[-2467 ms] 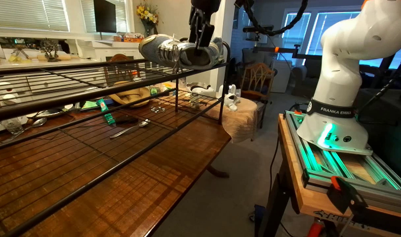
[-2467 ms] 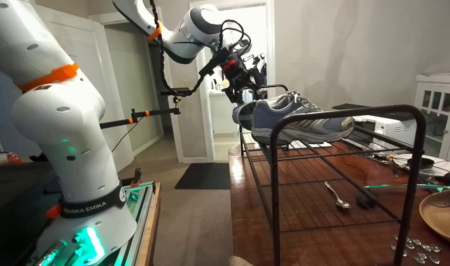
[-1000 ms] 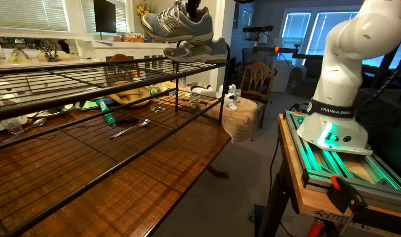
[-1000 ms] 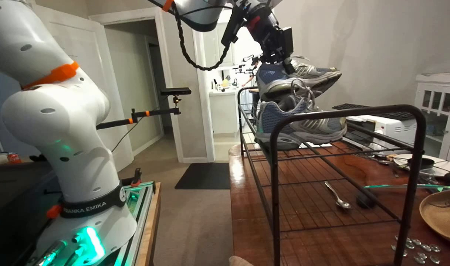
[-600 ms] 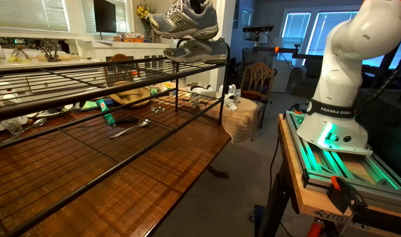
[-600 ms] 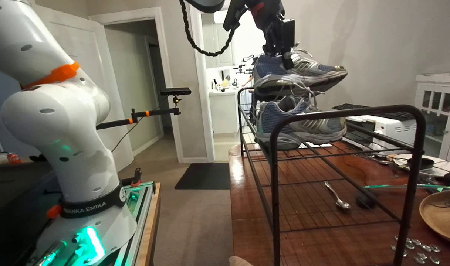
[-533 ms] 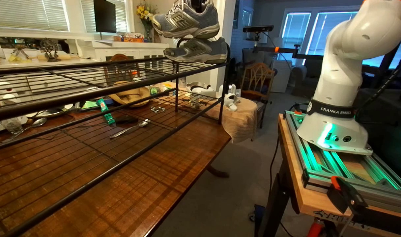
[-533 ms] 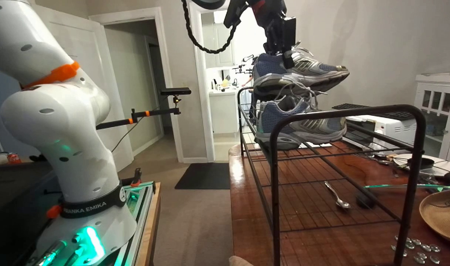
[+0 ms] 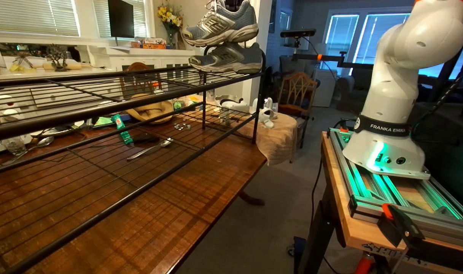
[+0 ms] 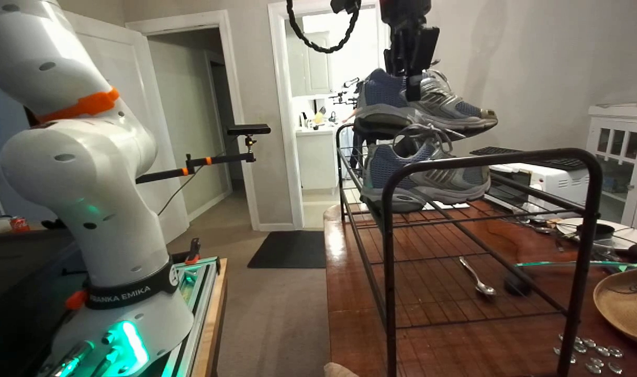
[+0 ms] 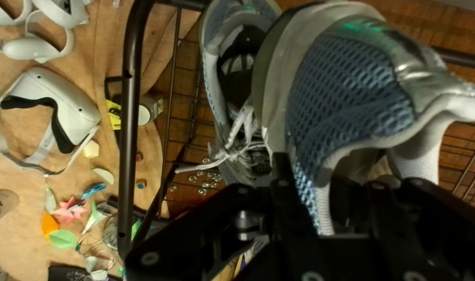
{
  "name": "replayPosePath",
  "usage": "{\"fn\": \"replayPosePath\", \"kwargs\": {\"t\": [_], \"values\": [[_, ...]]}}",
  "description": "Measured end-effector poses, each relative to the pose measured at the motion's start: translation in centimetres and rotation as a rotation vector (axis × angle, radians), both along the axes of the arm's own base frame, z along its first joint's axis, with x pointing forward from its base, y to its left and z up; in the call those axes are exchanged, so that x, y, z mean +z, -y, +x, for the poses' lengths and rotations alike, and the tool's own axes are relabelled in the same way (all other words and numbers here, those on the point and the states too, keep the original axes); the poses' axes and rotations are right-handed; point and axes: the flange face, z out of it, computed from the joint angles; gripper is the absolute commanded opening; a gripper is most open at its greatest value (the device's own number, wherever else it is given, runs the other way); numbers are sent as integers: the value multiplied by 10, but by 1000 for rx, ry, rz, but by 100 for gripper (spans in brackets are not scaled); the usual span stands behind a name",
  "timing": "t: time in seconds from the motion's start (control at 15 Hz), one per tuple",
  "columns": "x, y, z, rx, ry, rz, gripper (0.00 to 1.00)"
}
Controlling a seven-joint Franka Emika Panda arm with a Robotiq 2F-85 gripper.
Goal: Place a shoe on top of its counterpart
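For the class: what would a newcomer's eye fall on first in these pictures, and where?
First, the upper sneaker, pinched in the tool above its twin, which sits atop the dark metal rack. Then the big white arm, its base glowing green, mounted on a wooden workbench.

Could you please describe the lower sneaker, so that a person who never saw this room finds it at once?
A dark wire rack stands over a brown wooden table. On its top level, at the end nearest a cloth-covered table, sits the lower sneaker, grey and blue. It rests on the rack itself, whereas its twin is held above it in the jaws.
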Motion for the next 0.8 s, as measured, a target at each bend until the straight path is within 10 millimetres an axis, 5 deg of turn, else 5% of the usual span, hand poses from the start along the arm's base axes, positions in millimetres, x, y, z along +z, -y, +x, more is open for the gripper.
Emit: {"fn": "replayPosePath", "kwargs": {"t": [0.8], "values": [[-2, 35, 23, 55, -150, 122, 3]]}}
